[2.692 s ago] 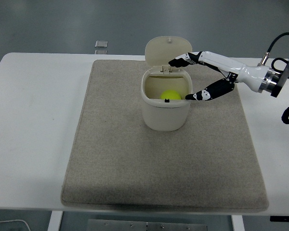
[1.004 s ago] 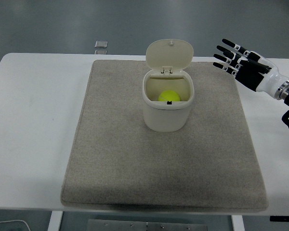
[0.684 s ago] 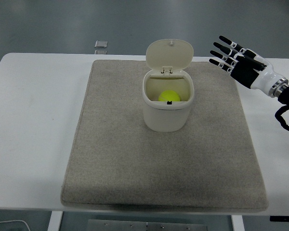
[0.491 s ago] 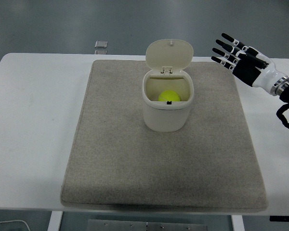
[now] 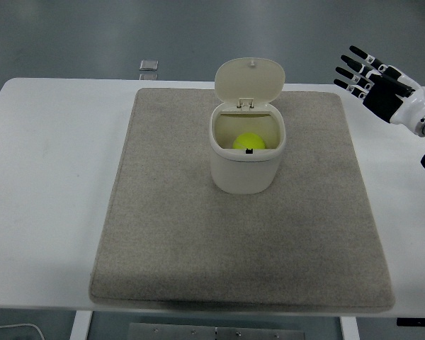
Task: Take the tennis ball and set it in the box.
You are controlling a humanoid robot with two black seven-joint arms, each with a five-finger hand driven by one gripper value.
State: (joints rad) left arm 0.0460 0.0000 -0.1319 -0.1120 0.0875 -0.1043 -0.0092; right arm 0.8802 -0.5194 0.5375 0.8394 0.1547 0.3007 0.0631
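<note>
Withdrawn rightward, hand [image 5: 382, 88] sits well apart from boxed tennis ball [image 5: 250, 142].

Right robot hand [image 5: 377, 83]: blk palm, blk/wht segmented fingers, wht wrist.

No legible text, label, brand, number or sign appears anywhere in the head view. The cream box [image 5: 246, 159] and its raised lid [image 5: 248, 79] carry no readable marking; a small dark mark on the near inner rim may be a latch rather than print, too small to tell. The tennis ball [image 5: 250, 141] inside the box shows no readable logo. The grey mat [image 5: 163, 227] and the white table [image 5: 49, 177] are unmarked. A small grey item [image 5: 149, 65] beyond the table's far edge, left of the box, shows nothing readable. The right hand [image 5: 382, 83] bears no lettering.
</note>
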